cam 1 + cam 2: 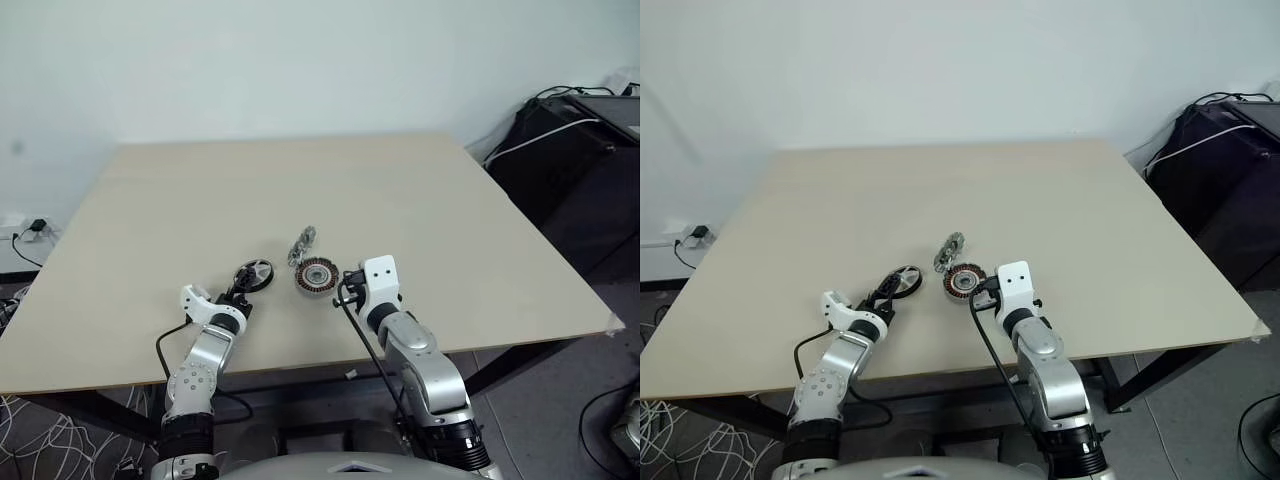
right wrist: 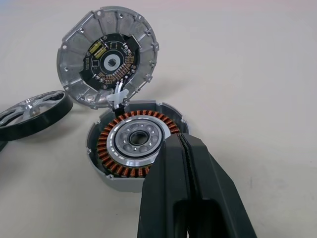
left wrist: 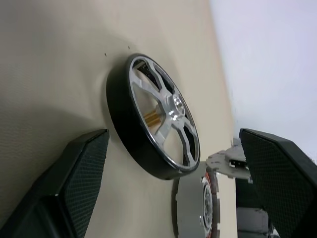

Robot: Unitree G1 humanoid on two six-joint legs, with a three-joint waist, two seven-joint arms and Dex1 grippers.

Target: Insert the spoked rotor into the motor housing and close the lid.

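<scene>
With its fingers pressed together, the right gripper (image 2: 185,144) rests just at the near edge of the motor housing (image 2: 131,144), the lid (image 2: 106,57) stands tilted beyond, and the left gripper (image 3: 173,148) is spread around the spoked rotor (image 3: 153,116).

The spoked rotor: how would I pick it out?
Look at the beige table, near its front edge. It sits tilted just ahead of the left pincer: the spoked rotor, a dark-rimmed wheel with silver spokes, unlike the copper-wound motor housing beside it.
</scene>
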